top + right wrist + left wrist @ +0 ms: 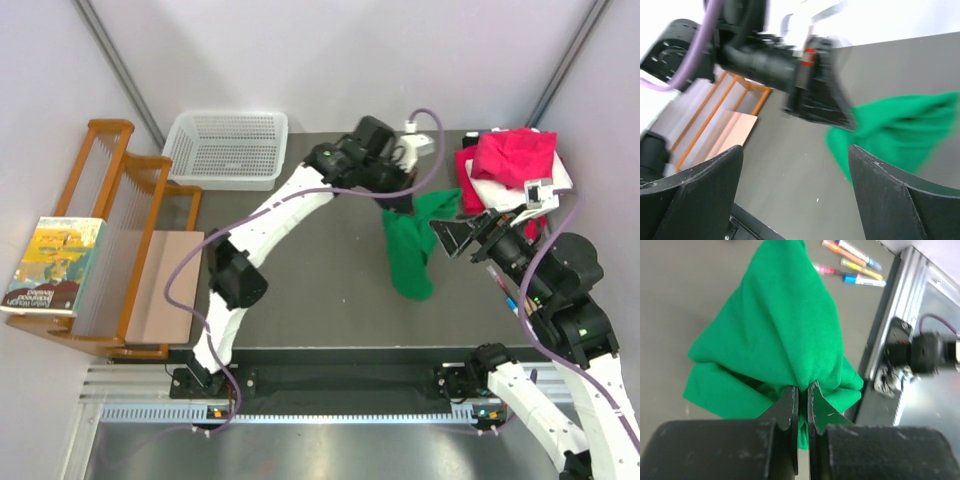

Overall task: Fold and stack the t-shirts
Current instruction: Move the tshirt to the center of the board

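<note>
One green t-shirt (408, 250), long axis vertical

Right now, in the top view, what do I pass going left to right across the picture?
book → wooden rack → basket → green shirt → pile of shirts

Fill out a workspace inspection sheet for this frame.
Surface: dark grey table, matte.
Job's things: green t-shirt bunched, hanging from the left gripper; shirt pile, pink, white and red, at far right.
Clutter: coloured markers near the right arm; white mesh basket, wooden rack and book at left.
Grippers: left gripper shut on the green t-shirt; right gripper open, close to the shirt, holding nothing.
Cables: purple cables loop along both arms.
Surroundings: pale walls; metal rail at near edge.
</note>
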`<state>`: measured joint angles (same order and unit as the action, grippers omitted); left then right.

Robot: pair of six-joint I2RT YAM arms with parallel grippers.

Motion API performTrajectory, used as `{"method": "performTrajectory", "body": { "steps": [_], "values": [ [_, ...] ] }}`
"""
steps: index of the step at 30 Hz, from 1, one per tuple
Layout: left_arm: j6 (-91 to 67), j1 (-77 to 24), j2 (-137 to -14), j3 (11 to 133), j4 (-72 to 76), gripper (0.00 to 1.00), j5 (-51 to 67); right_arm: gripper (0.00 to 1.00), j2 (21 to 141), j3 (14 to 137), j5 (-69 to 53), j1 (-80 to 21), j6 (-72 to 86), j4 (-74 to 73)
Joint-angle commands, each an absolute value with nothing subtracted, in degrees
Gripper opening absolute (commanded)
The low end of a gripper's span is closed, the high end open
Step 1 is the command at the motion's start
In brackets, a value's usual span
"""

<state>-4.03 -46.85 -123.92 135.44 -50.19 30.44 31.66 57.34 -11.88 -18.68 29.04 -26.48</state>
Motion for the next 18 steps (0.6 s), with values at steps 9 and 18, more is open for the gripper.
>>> {"method": "performTrajectory", "body": {
  "steps": [9,18],
  "values": [
    [9.57,-31.29,-91.16,92.31,-59.59,0.95,47.55,0.87,39.89,60.12,-9.05,-17.67,25.66,-28.12],
    [1.08,-22.42,-83.85,82.88,-48.10,0.99,49.92,0.85,46.92,57.84,-9.93,-16.17,26.28,-29.35]
  ]
}}
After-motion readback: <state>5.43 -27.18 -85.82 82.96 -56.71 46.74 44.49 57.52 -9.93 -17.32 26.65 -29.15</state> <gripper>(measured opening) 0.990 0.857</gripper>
